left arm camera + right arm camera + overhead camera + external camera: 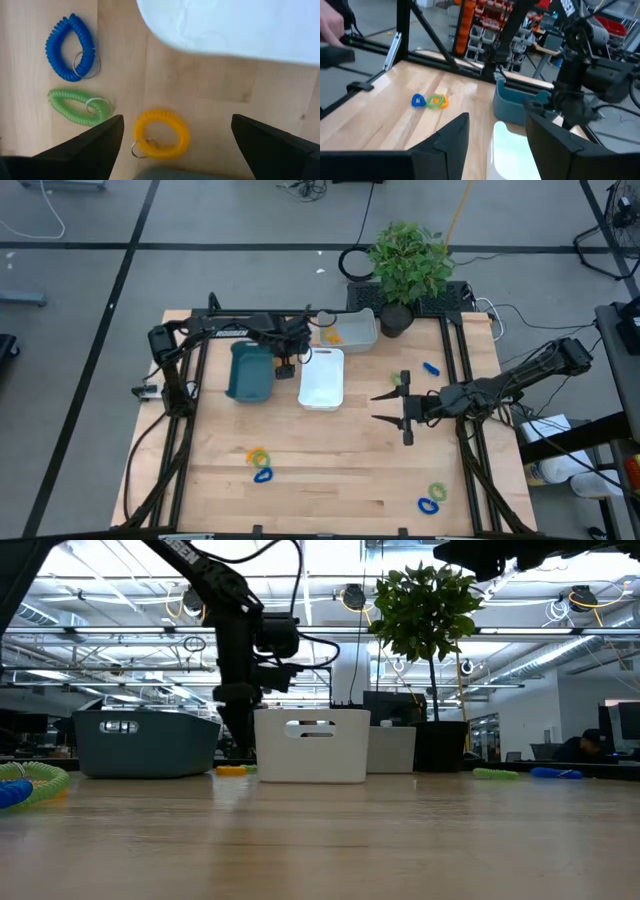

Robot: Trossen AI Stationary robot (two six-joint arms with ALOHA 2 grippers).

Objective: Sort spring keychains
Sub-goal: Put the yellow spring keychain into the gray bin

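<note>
The left gripper (pixel 287 366) is hanging with its fingers wide apart and empty in the gap between the teal bin (pixel 250 372) and the white bin (pixel 322 377). Its wrist camera is showing three keychains on the wood below: a yellow one (pixel 161 134) lying between the fingertips, a green one (pixel 80 106) just beside it, and a blue one (pixel 70 48) farther off. More are lying scattered: a small cluster (pixel 259 461) near the front edge, another pair (pixel 432 498) at the front right, and loose ones (pixel 430 368) near the plant (pixel 408 258). To do this pick well, the left arm should be dropping straight down, straddling only the yellow coil and keeping clear of the green one. The right gripper (pixel 385 407) is waiting mid-table, fingers part-open and holding nothing
</note>
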